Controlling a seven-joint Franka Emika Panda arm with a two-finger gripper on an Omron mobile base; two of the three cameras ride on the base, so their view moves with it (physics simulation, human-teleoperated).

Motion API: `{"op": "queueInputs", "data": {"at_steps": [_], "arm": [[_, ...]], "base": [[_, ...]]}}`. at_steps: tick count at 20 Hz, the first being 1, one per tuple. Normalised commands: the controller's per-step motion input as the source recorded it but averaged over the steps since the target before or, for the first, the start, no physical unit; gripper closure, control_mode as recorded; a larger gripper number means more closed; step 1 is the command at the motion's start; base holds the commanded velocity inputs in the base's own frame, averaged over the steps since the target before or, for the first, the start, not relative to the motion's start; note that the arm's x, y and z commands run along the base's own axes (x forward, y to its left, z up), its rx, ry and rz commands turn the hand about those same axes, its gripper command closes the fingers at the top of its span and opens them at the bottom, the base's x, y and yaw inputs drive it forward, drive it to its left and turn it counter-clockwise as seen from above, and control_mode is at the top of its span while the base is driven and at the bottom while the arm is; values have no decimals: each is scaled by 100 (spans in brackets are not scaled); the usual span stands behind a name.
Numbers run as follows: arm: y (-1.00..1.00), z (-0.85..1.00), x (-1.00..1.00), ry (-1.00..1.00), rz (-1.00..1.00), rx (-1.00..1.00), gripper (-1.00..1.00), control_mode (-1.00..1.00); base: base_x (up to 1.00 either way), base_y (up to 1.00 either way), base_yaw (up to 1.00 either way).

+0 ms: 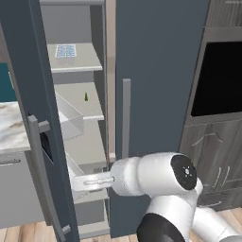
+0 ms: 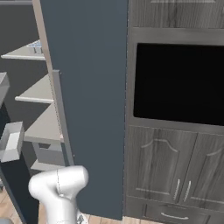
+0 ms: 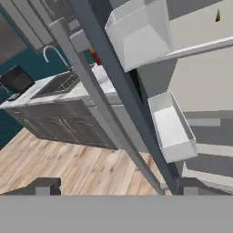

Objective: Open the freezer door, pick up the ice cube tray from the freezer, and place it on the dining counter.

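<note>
The freezer door (image 1: 28, 108) is standing swung open toward the left in the left base view, its long grey handle (image 1: 42, 179) running down the outer face and its white bins (image 3: 170, 127) hanging on the inner side. Behind it the freezer (image 1: 85, 123) is showing light grey walls and several flat shelves. The ice cube tray (image 1: 65, 50) is lying on the upper shelf (image 1: 80, 61), toward that shelf's back left corner, flat, with its pale blue cells facing up; from the right base view a corner of it (image 2: 36, 45) is peeking out past the edge of the plain slate-blue door (image 2: 87, 105). A small dark green item (image 1: 86, 97) is standing on the shelf below, near its middle.

The gripper (image 3: 113, 186) is hovering low beside the open door's edge, its two dark tips (image 3: 43, 185) standing wide apart at the bottom of the hand view and gripping nothing; the door's edge and handle are passing between and just ahead of them. The white arm (image 1: 156, 179) is reaching leftward toward the freezer's lower shelves.

To the right, the dark wood oven cabinet (image 2: 175, 87) is standing with its black oven window. At left, a marble counter (image 1: 12, 125) is sitting against a teal backsplash, with a sink and faucet (image 3: 54, 52) set into it
</note>
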Motion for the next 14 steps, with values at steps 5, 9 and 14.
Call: {"op": "queueInputs", "data": {"at_steps": [5, 9, 14], "arm": [[-100, 77, 25, 9, 4, 46, -100, -100], [-89, 77, 93, 20, 1, 44, -100, -100], [-59, 37, 100, 26, 0, 39, -100, -100]], "base": [[0, 0, 0], [0, 0, 0], [0, 0, 0]]}}
